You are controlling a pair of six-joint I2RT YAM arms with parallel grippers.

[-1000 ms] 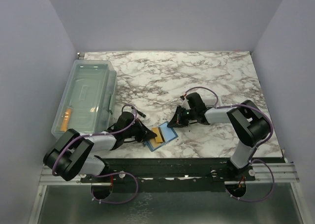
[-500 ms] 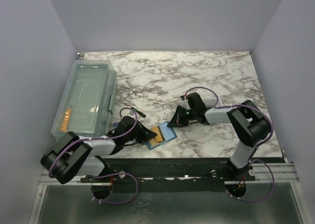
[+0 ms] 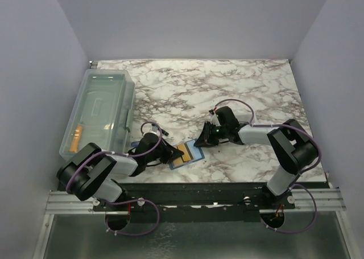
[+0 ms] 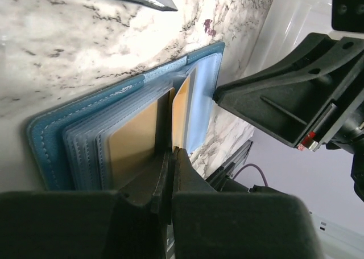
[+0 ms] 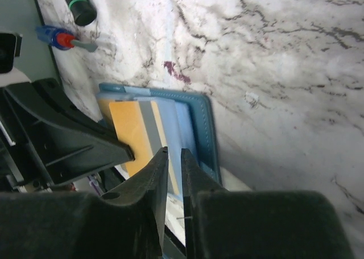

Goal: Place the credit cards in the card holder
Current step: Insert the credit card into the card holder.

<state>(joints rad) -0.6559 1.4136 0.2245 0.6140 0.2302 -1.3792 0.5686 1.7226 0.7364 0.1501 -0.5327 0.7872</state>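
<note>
The card holder [image 3: 194,151] lies open and flat on the bench [image 3: 239,88], close to the near edge and between the two arms. It is teal-blue with stitched borders, and inside is a stack of paler, clear-fronted pockets. Two golden-orange credit cards [image 4: 133,142] sit in those pockets. One shows a broad face with a dark stripe along one side, and the other shows only as a narrow strip just beside it.

The left end effector [image 4: 172,155] meets the holder from its left side. Its jaws are pressed together and its tips sit at the edge of the cards; whether they pinch anything cannot be told. The right end effector [image 5: 172,155] is over the holder's right half, its jaws parted by a narrow slit with nothing between them. The two face each other closely across the holder and crowd it from both sides.

Beyond the holder and to the left, a black pen [image 5: 79,5] with a green ring and a small screwdriver [image 5: 60,38] with a blue and red handle lie on the marble-patterned surface. Farther left stands a large clear plastic bin [image 3: 102,105], with an orange item inside at its near end.
</note>
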